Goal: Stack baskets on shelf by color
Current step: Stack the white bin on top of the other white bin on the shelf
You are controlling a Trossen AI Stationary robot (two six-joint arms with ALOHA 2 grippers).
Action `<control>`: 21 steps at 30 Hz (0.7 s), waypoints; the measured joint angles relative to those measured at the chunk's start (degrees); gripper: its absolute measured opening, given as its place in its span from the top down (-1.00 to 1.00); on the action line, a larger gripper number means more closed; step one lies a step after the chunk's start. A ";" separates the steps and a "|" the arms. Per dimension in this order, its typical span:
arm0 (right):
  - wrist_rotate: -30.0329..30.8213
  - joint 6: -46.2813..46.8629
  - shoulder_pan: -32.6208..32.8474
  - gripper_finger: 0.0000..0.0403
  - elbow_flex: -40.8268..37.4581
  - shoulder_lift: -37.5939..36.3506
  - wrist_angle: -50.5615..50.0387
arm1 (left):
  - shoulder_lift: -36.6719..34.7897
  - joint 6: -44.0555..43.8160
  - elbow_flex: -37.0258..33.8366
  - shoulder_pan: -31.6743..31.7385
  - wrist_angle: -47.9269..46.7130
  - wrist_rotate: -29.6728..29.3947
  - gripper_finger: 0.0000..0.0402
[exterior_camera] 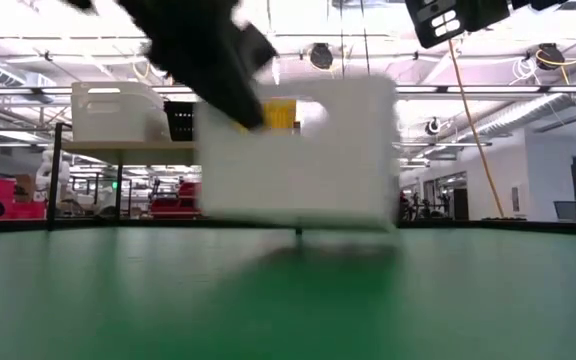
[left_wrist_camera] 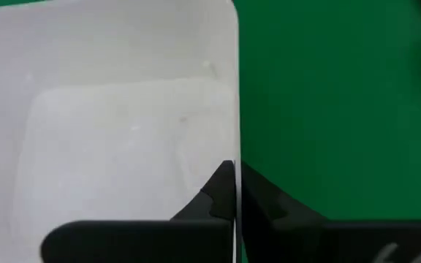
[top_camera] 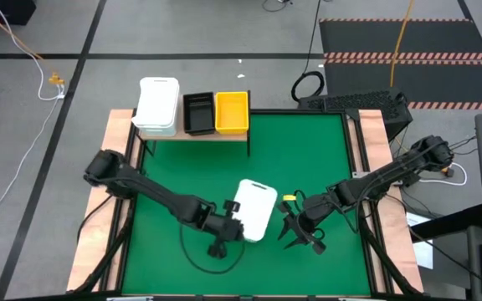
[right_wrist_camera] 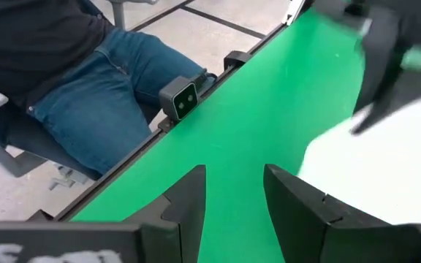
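A white basket (top_camera: 255, 209) hangs over the green mat (top_camera: 308, 150) near its front middle, with my left gripper (top_camera: 229, 220) shut on it; in the low view the basket (exterior_camera: 298, 160) shows blurred, its shadow under it. My right gripper (top_camera: 301, 231) stands open just right of the basket, touching nothing. On the light-wood shelf (top_camera: 199, 135) at the mat's far edge stand white baskets (top_camera: 158, 106), a black basket (top_camera: 197, 113) and a yellow basket (top_camera: 232, 112). My left gripper holds the white basket by the rim of its near wall (left_wrist_camera: 235, 146), toward the left end. One finger (left_wrist_camera: 214, 193) is inside the basket and one (left_wrist_camera: 269, 208) outside. The fingers come slanting down from the table's left. The basket seems lifted a little off the mat.
A person in jeans sits just beyond the table's near edge (right_wrist_camera: 86, 95), beside a small camera block (right_wrist_camera: 181, 98). Wooden borders (top_camera: 120, 142) flank the mat. Bare green mat lies between the held basket and the shelf.
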 joint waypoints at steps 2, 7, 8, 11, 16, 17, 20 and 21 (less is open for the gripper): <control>0.04 0.00 0.00 0.34 0.01 0.00 -0.06 | -2.78 -1.48 0.00 -1.40 -1.81 -0.18 0.98; 0.01 0.00 0.00 0.34 -0.01 0.00 -0.27 | -12.55 -8.01 0.06 -5.47 -8.59 -0.22 0.98; 0.01 -0.10 0.00 0.34 0.01 0.00 -0.16 | -14.73 -9.17 0.03 -6.43 -10.64 -0.23 0.98; 0.01 -0.57 0.00 0.34 0.01 0.00 -0.17 | -20.71 -12.79 0.02 -9.18 -13.39 -0.28 0.99; 0.01 -2.53 -0.09 0.34 -0.01 0.00 -0.01 | -29.71 -15.57 0.02 -13.48 -16.32 -0.43 0.99; 0.01 -3.20 -0.12 0.34 0.00 0.00 0.10 | -31.40 -14.79 0.03 -13.94 -16.25 -0.48 0.99; 0.04 -4.14 -0.53 0.34 0.01 -0.02 0.92 | -35.55 -11.94 2.47 -14.37 -16.21 -4.07 0.98; 0.04 -4.01 -0.78 0.34 0.01 -0.01 1.40 | -36.64 -10.26 3.65 -14.49 -16.42 -5.44 0.98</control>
